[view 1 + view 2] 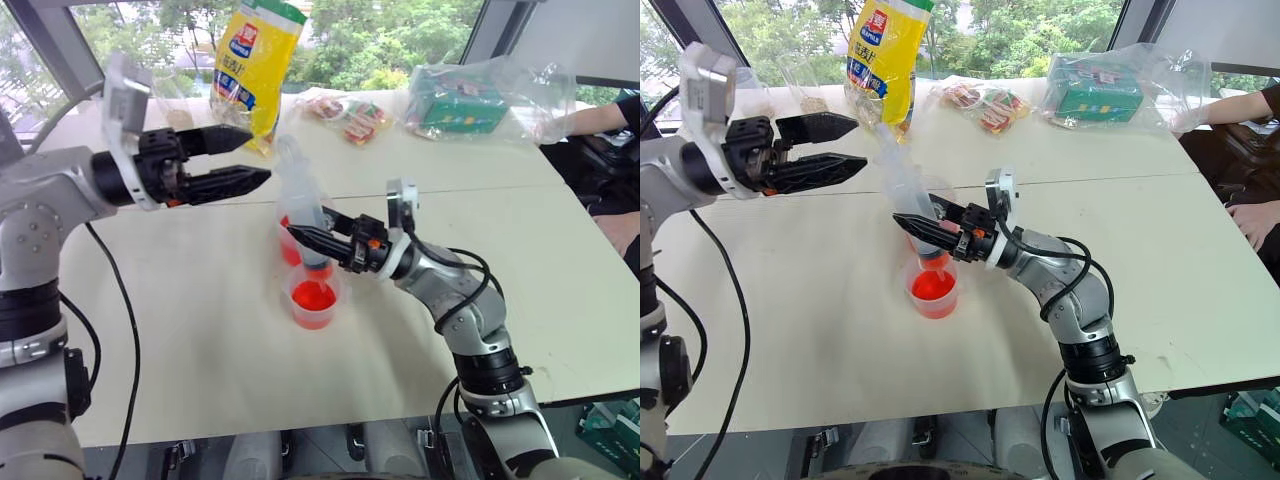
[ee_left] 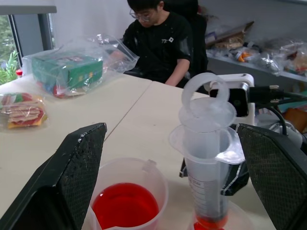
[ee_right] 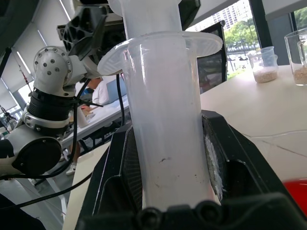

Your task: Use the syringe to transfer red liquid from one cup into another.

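Observation:
My right gripper [image 1: 308, 228] is shut on the lower barrel of the clear syringe [image 1: 298, 195]. The syringe stands tilted, with its tip down in the near, wider cup [image 1: 315, 297] of red liquid [image 1: 314, 294]. The barrel looks nearly empty, with a trace of red at the tip [image 2: 210, 222]. The smaller cup with a pour lip [image 2: 127, 191] holds red liquid too. It stands just behind, partly hidden by the syringe. My left gripper [image 1: 258, 155] is open and level, to the left of the syringe's top and apart from it.
At the back of the table lie a yellow bag [image 1: 255, 60], snack packets [image 1: 345, 115] and a green box in a clear bag [image 1: 470, 95]. A person [image 2: 158, 43] sits at the table's right side, a hand [image 1: 620, 230] near the edge. Cups of beige grains [image 3: 264, 64] stand back left.

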Tool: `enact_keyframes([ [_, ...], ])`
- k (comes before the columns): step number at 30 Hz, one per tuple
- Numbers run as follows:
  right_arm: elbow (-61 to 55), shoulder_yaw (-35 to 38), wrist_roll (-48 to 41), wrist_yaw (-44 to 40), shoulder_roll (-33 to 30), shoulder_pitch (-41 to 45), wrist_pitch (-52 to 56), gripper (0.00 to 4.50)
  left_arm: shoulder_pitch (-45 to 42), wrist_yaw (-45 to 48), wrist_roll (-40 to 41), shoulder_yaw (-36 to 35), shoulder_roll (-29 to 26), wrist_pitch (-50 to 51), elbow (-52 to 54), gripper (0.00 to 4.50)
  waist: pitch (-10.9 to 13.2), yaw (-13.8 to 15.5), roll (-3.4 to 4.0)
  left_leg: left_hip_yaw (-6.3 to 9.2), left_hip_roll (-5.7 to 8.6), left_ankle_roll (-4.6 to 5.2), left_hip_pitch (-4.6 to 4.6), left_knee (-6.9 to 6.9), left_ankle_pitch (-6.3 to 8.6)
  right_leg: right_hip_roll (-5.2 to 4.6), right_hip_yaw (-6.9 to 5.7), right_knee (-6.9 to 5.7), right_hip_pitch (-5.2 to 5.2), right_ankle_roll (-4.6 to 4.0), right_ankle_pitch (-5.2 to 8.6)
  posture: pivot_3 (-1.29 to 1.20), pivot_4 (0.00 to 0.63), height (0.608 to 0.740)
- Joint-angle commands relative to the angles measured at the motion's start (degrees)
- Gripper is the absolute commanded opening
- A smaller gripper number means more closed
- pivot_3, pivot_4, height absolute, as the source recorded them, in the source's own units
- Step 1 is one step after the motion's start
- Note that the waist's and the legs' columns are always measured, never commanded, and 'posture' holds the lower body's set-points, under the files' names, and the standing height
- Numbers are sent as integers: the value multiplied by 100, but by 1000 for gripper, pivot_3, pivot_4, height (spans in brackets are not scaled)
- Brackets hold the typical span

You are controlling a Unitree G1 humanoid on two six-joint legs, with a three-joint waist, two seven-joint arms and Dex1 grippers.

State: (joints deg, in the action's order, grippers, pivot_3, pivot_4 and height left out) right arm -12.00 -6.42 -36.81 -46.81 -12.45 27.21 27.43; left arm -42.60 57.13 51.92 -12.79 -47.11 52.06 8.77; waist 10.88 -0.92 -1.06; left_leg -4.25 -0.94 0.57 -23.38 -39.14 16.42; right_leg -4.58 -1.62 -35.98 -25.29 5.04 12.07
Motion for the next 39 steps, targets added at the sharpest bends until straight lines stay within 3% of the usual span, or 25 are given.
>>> enact_keyframes([
  [1, -117, 47, -29, -85, -19, 148, -84, 1382, -68, -26, 25, -191, -54, -131, 43, 4464, 0, 3, 0, 0, 0, 0, 0, 0, 0, 0, 0, 0, 0, 0, 0, 0, 150, 740],
  [16, -199, 46, -21, -83, -44, 155, -40, 1382, -412, -520, -357, 318, 780, -509, -41, 4464, 0, 12, 0, 0, 1, 0, 0, 0, 0, 0, 0, 0, 1, 1, 0, 0, 150, 740],
  [19, -217, 55, -25, -71, -43, 163, -26, 1382, -469, -534, -351, 394, 923, -512, -26, 3597, 0, 12, 0, 0, 1, 0, 0, 0, 0, 0, 0, 0, 1, 1, 0, 0, 150, 740],
  [26, -288, 75, -77, -3, -4, 194, 41, 1382, -466, -503, -200, 424, 1035, -337, 171, 48, 0, 11, 0, 0, 1, 0, 0, 0, 0, 0, 0, 0, 1, 1, -1, 0, 150, 740],
  [39, -627, 339, -663, 478, 190, 542, 551, 1382, -323, -347, -131, 608, 1022, -160, 435, 13, 0, 11, 0, 1, 1, 0, 0, 0, 0, 0, 0, -1, 1, 1, -1, 0, 150, 740],
])
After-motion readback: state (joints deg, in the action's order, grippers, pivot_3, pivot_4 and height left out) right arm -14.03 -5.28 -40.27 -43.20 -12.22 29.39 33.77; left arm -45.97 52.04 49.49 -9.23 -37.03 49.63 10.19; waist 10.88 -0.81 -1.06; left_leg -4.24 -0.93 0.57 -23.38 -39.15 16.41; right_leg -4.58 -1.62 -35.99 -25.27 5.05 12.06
